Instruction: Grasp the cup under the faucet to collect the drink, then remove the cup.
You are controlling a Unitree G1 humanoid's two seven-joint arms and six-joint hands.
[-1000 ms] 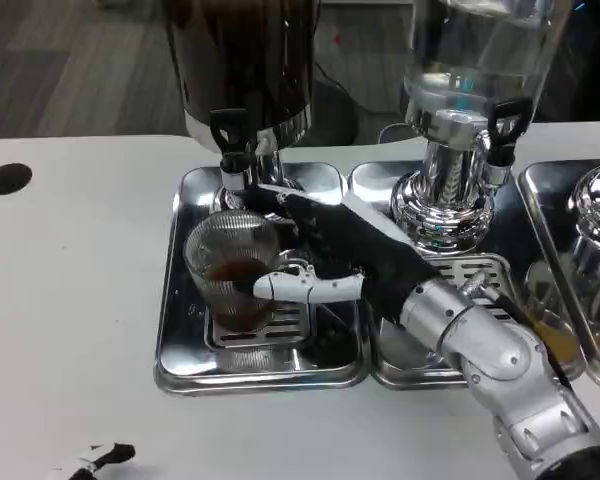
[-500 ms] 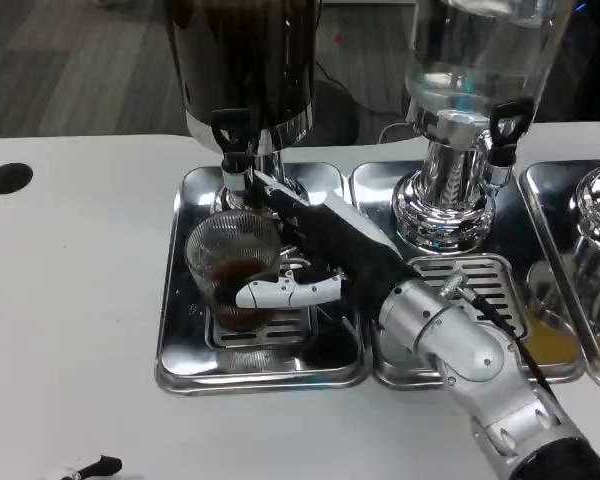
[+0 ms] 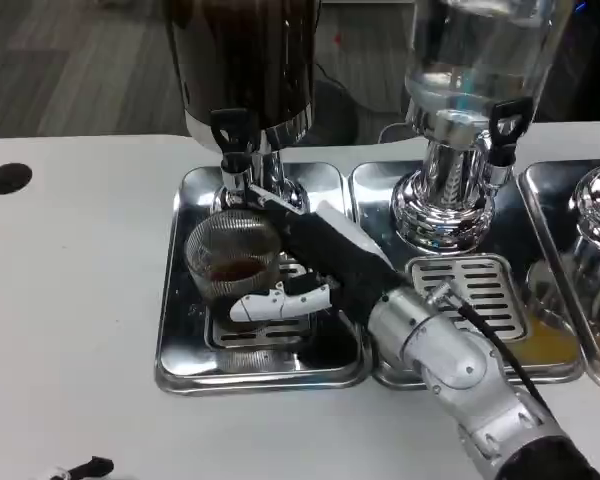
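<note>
A clear ribbed glass cup (image 3: 232, 260) with a little dark drink in its bottom stands on the grate of the left drip tray (image 3: 180, 330), just below the black-handled faucet (image 3: 233, 150) of the dark dispenser. My right hand (image 3: 315, 260) is open around the cup from its right side, thumb across the front low down, other fingers behind it. At the bottom left edge, just the fingertips of my left hand (image 3: 78, 469) show above the white table; I cannot tell how they are set.
A second dispenser (image 3: 460, 120) with a clear tank stands on the middle drip tray with a yellow puddle. A third tray lies at the right edge. A black hole (image 3: 7, 178) marks the table at the left.
My right hand and forearm have slid left around the cup, the thumb dropping lower on its front. The left fingertips sank toward the bottom edge.
</note>
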